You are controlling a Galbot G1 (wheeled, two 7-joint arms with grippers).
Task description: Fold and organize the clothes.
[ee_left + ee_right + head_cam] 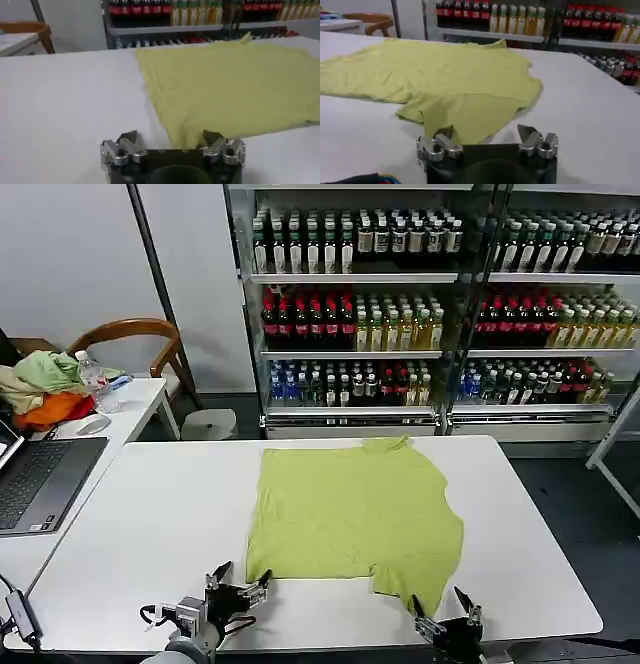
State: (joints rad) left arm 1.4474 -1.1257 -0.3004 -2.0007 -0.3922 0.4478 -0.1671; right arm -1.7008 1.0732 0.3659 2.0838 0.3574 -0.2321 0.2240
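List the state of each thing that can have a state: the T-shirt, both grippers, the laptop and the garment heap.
T-shirt: spread flat on the table, not folded, plain side up.
Left gripper: open, at the shirt's near left corner, not gripping it.
Right gripper: open, at the shirt's near right corner, not gripping it.
Laptop: lid open.
Garment heap: piled loosely, not folded.

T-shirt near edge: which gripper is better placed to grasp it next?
Probably the left gripper: open, its fingers straddle the T-shirt corner. The right gripper, open too, sits at the sleeve tip.
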